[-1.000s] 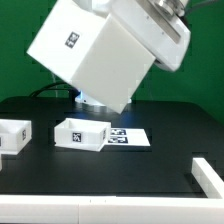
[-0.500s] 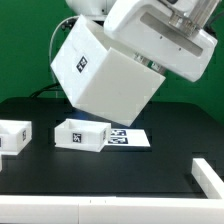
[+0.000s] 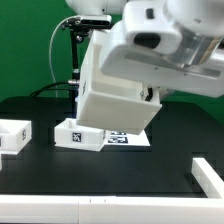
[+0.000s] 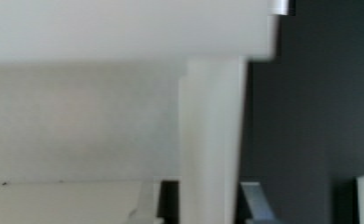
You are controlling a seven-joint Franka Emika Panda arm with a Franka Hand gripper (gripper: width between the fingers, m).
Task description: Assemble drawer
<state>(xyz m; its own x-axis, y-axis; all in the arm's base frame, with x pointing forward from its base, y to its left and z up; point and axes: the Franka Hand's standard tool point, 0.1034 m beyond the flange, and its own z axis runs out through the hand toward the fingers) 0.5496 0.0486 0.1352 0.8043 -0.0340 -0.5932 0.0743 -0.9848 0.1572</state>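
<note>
My gripper (image 4: pixel 211 204) is shut on one wall of the tall white boxy casing (image 3: pixel 115 88). In the wrist view the wall (image 4: pixel 211 130) runs between the two fingers (image 4: pixel 255 200). The casing hangs in the air, still tilted, above the middle of the table. Its lower edge is just above a small white tray (image 3: pixel 80 134) with a black-and-white tag. A second tagged tray (image 3: pixel 14 136) sits at the exterior view's left edge. In the exterior view the arm's white hand (image 3: pixel 165 45) partly hides the fingers.
The marker board (image 3: pixel 137 139) lies flat on the black table beside the middle tray, partly under the casing. A white rail (image 3: pixel 60 211) runs along the front edge and another white piece (image 3: pixel 208 172) stands at the exterior view's right. A black stand (image 3: pixel 75 50) rises behind.
The casing has swung from a high, corner-down tilt to a lower, less tilted pose over the middle tray. The arm's hand has come forward and fills the upper right.
</note>
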